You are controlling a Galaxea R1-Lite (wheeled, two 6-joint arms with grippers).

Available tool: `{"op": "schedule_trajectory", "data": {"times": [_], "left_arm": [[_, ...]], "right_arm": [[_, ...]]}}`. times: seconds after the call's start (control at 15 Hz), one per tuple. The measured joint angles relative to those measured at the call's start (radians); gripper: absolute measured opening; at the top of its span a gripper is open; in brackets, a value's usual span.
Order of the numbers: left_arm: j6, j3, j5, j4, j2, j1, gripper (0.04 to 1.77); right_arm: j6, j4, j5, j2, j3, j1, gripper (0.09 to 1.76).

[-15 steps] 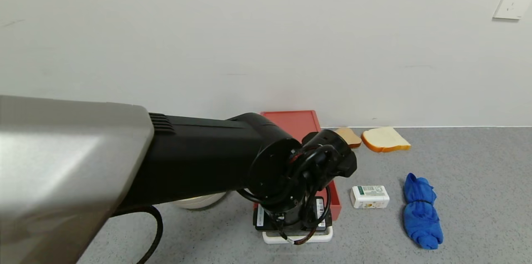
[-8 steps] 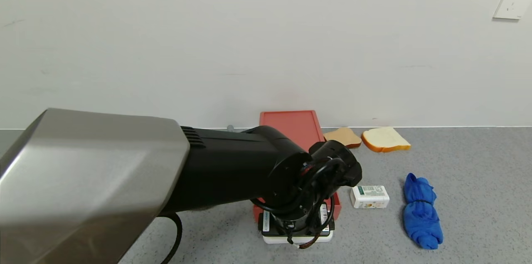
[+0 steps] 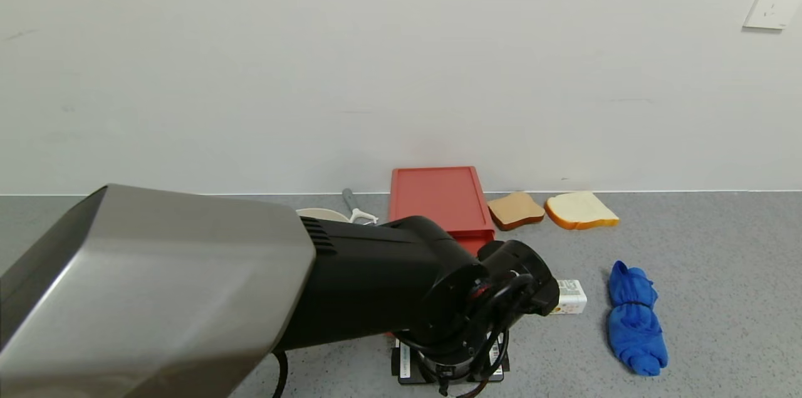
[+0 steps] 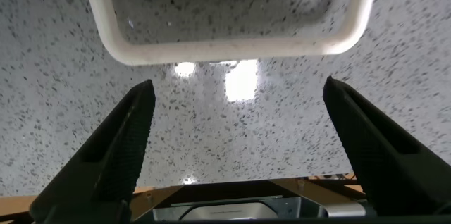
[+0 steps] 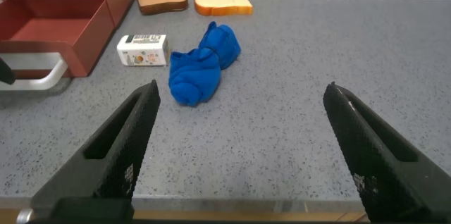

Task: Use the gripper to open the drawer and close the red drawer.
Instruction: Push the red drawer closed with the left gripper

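Note:
The salmon-red drawer case (image 3: 438, 197) stands against the back wall. In the right wrist view its drawer (image 5: 49, 16) is pulled out, with the white loop handle (image 5: 35, 76) at its front. My left arm (image 3: 401, 285) reaches across in front of the case and hides the drawer in the head view. My left gripper (image 4: 239, 86) is open and empty above the grey counter. The handle (image 4: 225, 41) lies just beyond its fingertips, apart from them. My right gripper (image 5: 241, 94) is open and empty, well above the counter near the front edge, at the right.
A white box (image 3: 571, 298) and a blue cloth (image 3: 633, 319) lie right of the drawer. Two bread slices (image 3: 515, 209) (image 3: 579, 210) lie by the wall. A bowl (image 3: 319, 215) and a peeler (image 3: 357, 207) show left of the case.
My left arm has drawn back toward me and lower in the head view. It now covers the white handle there. More of the case top, bowl and peeler has come into sight.

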State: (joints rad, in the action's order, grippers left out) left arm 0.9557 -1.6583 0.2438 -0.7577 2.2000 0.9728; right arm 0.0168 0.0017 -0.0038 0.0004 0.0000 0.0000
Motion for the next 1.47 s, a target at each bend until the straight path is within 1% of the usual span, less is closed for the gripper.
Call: {"op": "schedule_trajectory", "data": {"times": [0.13, 0.27, 0.4, 0.47, 0.6, 0.93, 1.13, 1.27, 1.47], "left_arm": [[0.03, 0.022, 0.007, 0.003, 0.002, 0.011, 1.72], [0.041, 0.034, 0.035, 0.007, 0.011, 0.026, 1.72], [0.041, 0.063, 0.072, 0.065, 0.019, 0.044, 1.72], [0.041, 0.078, 0.077, 0.092, 0.021, 0.051, 1.72], [0.041, 0.098, 0.095, 0.106, 0.026, 0.057, 1.72], [0.042, 0.105, 0.189, 0.116, 0.039, 0.069, 1.72], [0.042, 0.115, 0.216, 0.17, 0.047, 0.07, 1.72], [0.042, 0.131, 0.22, 0.213, 0.048, 0.07, 1.72], [0.038, 0.145, 0.233, 0.232, 0.049, 0.069, 1.72]], "right_arm": [[0.0, 0.0, 0.0, 0.0, 0.0, 0.0, 1.71], [0.0, 0.0, 0.0, 0.0, 0.0, 0.0, 1.71], [0.0, 0.0, 0.0, 0.0, 0.0, 0.0, 1.71], [0.0, 0.0, 0.0, 0.0, 0.0, 0.002, 1.71], [0.0, 0.0, 0.0, 0.0, 0.0, 0.002, 1.71], [0.0, 0.0, 0.0, 0.0, 0.0, 0.003, 1.71], [0.0, 0.0, 0.0, 0.0, 0.0, 0.003, 1.71], [0.0, 0.0, 0.0, 0.0, 0.0, 0.002, 1.71], [0.0, 0.0, 0.0, 0.0, 0.0, 0.002, 1.71]]}}
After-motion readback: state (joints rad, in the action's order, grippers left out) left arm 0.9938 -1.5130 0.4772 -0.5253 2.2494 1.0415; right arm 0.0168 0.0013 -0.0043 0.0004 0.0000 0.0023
